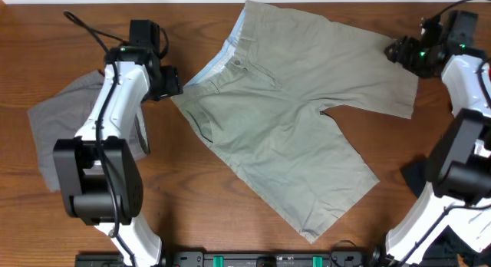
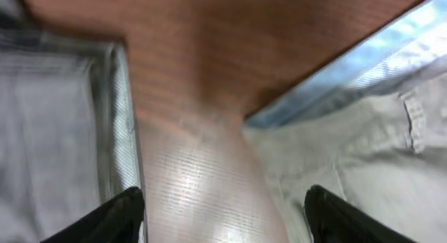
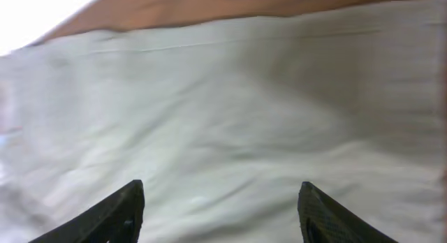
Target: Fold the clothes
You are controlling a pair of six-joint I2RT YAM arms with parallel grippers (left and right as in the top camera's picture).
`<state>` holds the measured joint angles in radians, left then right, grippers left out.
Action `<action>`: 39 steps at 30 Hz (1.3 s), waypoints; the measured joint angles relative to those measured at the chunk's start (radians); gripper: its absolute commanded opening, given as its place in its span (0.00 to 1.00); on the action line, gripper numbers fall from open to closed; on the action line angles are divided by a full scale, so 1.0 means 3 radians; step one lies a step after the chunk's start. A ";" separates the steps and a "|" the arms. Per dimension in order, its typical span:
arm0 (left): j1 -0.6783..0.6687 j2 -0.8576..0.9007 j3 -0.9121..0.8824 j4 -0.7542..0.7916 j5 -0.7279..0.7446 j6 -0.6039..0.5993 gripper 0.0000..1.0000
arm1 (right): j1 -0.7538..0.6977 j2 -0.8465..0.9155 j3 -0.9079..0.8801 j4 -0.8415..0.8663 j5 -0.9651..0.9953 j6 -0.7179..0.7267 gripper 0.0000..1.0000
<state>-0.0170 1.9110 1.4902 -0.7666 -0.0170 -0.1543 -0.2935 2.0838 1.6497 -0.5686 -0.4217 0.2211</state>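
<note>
The khaki shorts [image 1: 291,121] lie spread flat on the wooden worktop [image 1: 192,206]. Their pale blue inner waistband [image 1: 222,61] is turned toward the upper left. One leg runs out to the right and the other toward the lower right.

The left end effector [image 1: 173,83] sits just beside the waistband's lower corner. In the left wrist view its fingers [image 2: 119,214] stand wide apart over bare wood with nothing between them, so it is released. The waistband edge [image 2: 349,68] lies just off to one side.

The right end effector [image 1: 397,51] is at the hem of the leg that points right. The right wrist view shows its fingers [image 3: 115,214] parted above smooth khaki cloth [image 3: 230,117], gripping nothing. Whether the tips touch the fabric cannot be told.

The smaller grey shorts [image 1: 65,113] lie well apart from the khaki pair, beyond the waistband side. They are partly covered by the left arm [image 1: 115,106].
</note>
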 measured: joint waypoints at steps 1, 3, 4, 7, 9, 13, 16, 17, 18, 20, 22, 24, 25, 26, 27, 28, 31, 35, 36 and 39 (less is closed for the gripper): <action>0.0000 0.0037 -0.0034 0.0098 0.0038 0.0107 0.75 | 0.0000 -0.0075 0.0001 -0.0075 -0.0081 -0.0005 0.70; 0.0000 0.0144 -0.0060 0.0210 0.0140 0.0315 0.75 | 0.0001 -0.0239 0.0001 -0.0275 -0.0200 -0.0024 0.70; 0.0000 0.0210 -0.0070 0.0252 0.0209 0.0420 0.75 | 0.0004 -0.0342 0.0001 -0.0395 -0.0244 -0.0050 0.70; 0.0000 0.0381 -0.0092 0.0347 0.0397 0.0642 0.70 | 0.0025 -0.0621 0.0011 -0.0764 -0.0303 -0.0151 0.71; 0.0000 0.0477 -0.0093 0.0404 0.0533 0.0760 0.60 | 0.0072 -0.0758 0.0022 -0.0998 -0.0318 -0.0223 0.71; 0.0000 0.0576 -0.0104 0.0448 0.0783 0.1025 0.06 | 0.0258 -0.0893 0.0041 -0.1420 -0.0268 -0.0337 0.72; 0.0000 0.0590 -0.0104 0.0403 0.0847 0.1144 0.06 | 0.0398 -0.0882 0.0013 -0.1620 -0.0155 -0.0374 0.72; 0.0000 0.0590 -0.0104 0.0378 0.0843 0.1155 0.06 | 0.0443 -0.0882 -0.0013 -0.1673 -0.0108 -0.0388 0.72; 0.0000 0.0590 -0.0104 0.0362 0.0820 0.1153 0.06 | 0.0484 -0.0882 -0.0045 -0.1718 -0.0065 -0.0401 0.72; -0.0001 0.0590 -0.0104 0.0323 0.0731 0.1139 0.06 | 0.0582 -0.0882 -0.0151 -0.1778 0.0031 -0.0430 0.73; -0.0004 0.0590 -0.0104 0.0258 0.0607 0.1115 0.06 | 0.0707 -0.0882 -0.0359 -0.1794 0.0125 -0.0455 0.72; -0.0004 0.0590 -0.0104 0.0196 0.0526 0.1106 0.06 | 0.0814 -0.0882 -0.0598 -0.1755 0.0205 -0.0450 0.69; -0.0004 0.0590 -0.0104 0.0173 0.0495 0.1104 0.06 | 0.0874 -0.0881 -0.0752 -0.1722 0.0248 -0.0435 0.65; -0.0004 0.0590 -0.0104 0.0153 0.0468 0.1102 0.06 | 0.0946 -0.0882 -0.0970 -0.1630 0.0295 -0.0393 0.57; -0.0005 0.0590 -0.0104 0.0136 0.0453 0.1102 0.06 | 0.0988 -0.0881 -0.1118 -0.1567 0.0319 -0.0367 0.54; -0.0006 0.0590 -0.0104 0.0125 0.0439 0.1102 0.06 | 0.1044 -0.0880 -0.1325 -0.1442 0.0351 -0.0309 0.49; -0.0008 0.0590 -0.0104 0.0097 0.0406 0.1074 0.06 | 0.1148 -0.0874 -0.1792 -0.1125 0.0418 -0.0165 0.27; -0.0011 0.0590 -0.0104 0.0086 0.0379 0.0977 0.06 | 0.1191 -0.0998 -0.2282 -0.0657 0.0605 0.0276 0.09; -0.0011 0.0590 -0.0104 0.0083 0.0376 0.0945 0.06 | 0.1191 -0.1041 -0.2345 -0.0573 0.0624 0.0342 0.09; -0.0011 0.0590 -0.0104 0.0064 0.0369 0.0876 0.06 | 0.1189 -0.1169 -0.2529 -0.0367 0.0701 0.0632 0.06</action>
<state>-0.0204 2.0880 1.4590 -0.7475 0.0937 0.1085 0.0631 1.7332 0.8909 -0.6788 -0.2115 0.4107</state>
